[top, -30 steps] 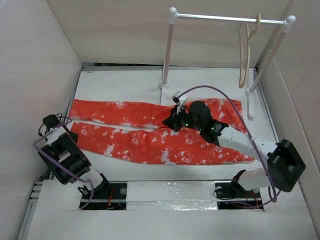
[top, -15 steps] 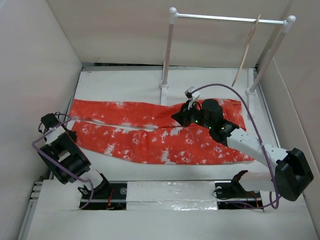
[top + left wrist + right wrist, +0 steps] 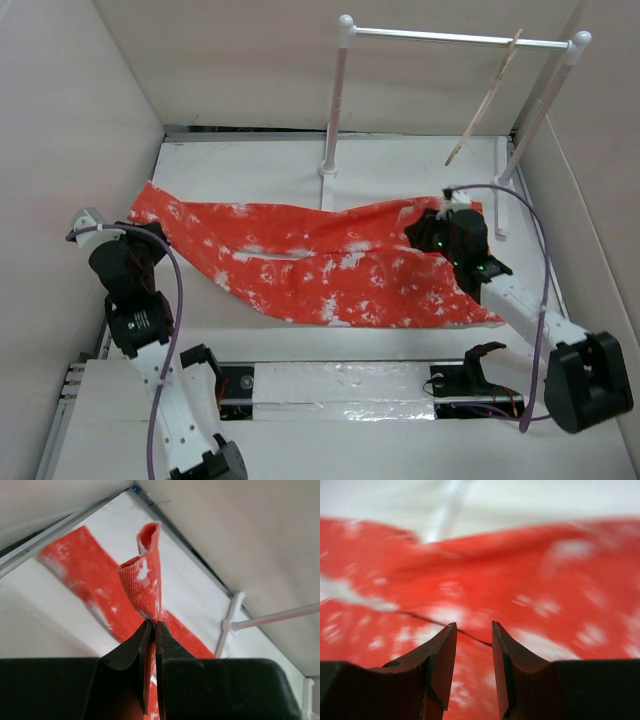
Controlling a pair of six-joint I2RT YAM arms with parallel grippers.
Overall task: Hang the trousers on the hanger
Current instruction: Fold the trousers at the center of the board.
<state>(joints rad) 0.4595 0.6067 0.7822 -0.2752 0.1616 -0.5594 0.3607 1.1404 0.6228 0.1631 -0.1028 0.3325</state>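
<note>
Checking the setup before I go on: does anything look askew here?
The trousers are rumpled: one leg end is pinched in the shut left gripper and lifted off the table. The hanger seems to hang slanted from the rail, not plumb.

L gripper (image 3: 153, 626) moved in, now pinching trousers (image 3: 330, 262) cuff; legs bunched together. R gripper (image 3: 473, 626) shifted right. Hanger (image 3: 485, 100) swung edge-on.

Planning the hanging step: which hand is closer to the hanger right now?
Right. The right hand is over the trousers on the hanger's side; the left hand pinches a trouser leg at the far left.
</note>
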